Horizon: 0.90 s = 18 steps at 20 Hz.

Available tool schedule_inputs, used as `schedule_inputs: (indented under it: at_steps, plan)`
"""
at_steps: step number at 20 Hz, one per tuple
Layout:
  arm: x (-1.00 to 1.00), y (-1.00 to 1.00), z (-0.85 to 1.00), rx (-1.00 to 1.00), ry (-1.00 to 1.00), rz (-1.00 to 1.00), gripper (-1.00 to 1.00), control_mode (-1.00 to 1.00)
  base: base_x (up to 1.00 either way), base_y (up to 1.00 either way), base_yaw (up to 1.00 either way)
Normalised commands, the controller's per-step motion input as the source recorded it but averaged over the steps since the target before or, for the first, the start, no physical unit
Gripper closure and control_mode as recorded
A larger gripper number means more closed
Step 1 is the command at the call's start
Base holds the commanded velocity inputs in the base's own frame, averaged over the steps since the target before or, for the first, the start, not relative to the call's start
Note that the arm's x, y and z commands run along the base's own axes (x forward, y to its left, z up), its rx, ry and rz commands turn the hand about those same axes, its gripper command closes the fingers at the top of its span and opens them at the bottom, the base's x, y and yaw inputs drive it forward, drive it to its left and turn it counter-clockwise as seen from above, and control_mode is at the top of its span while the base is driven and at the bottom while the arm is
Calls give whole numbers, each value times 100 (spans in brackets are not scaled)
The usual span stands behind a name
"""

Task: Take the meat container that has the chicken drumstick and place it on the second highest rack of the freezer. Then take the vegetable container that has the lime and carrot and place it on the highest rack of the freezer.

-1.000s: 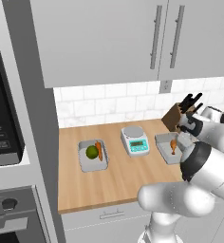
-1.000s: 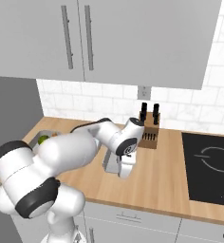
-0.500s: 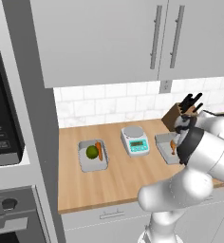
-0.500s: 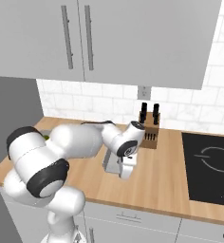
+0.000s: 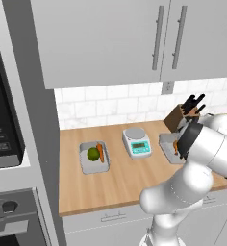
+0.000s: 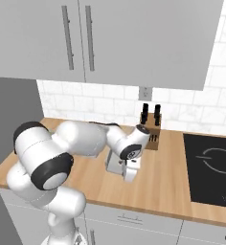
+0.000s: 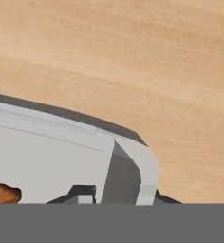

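Note:
The meat container (image 5: 166,141) is a grey tray on the counter right of the scale, partly hidden by my arm, with the orange-brown chicken drumstick (image 5: 175,148) inside. My gripper (image 6: 129,175) points down at its near corner. In the hand view the gripper (image 7: 126,197) straddles the meat container's (image 7: 47,156) wall. One fingertip (image 7: 81,192) is inside, the other outside, both against the wall, and the drumstick (image 7: 4,193) lies just left. The vegetable container (image 5: 94,158) holds the lime (image 5: 93,153) and carrot (image 5: 101,152) further left. The freezer and its racks are out of view.
A kitchen scale (image 5: 136,141) stands between the two trays. A knife block (image 6: 151,131) sits against the tiled wall behind the meat container. A black cooktop (image 6: 210,167) lies to the right, and an oven stack (image 5: 2,125) rises at the far left. Wall cabinets hang overhead.
The jaws stood wide over the tray's corner and have now closed in on its wall. The arm's elbow has swung while the hand stayed at the tray. The meat container has shifted slightly to the right; the vegetable container has not moved.

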Motion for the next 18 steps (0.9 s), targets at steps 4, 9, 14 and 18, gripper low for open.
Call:
schedule_inputs:
  at_steps: [4, 9, 14, 18]
  plan:
    - [0, 0, 18, 0, 0, 3, 100, -100, 0, 0, 0]
    - [-13, 0, 81, -9, -3, 9, 100, -100, 0, 0, 0]
    - [-42, 11, 99, -14, -7, 17, 100, -100, 0, 0, 0]
    - [-65, 6, 90, -6, -13, 36, 100, -100, 0, 0, 0]
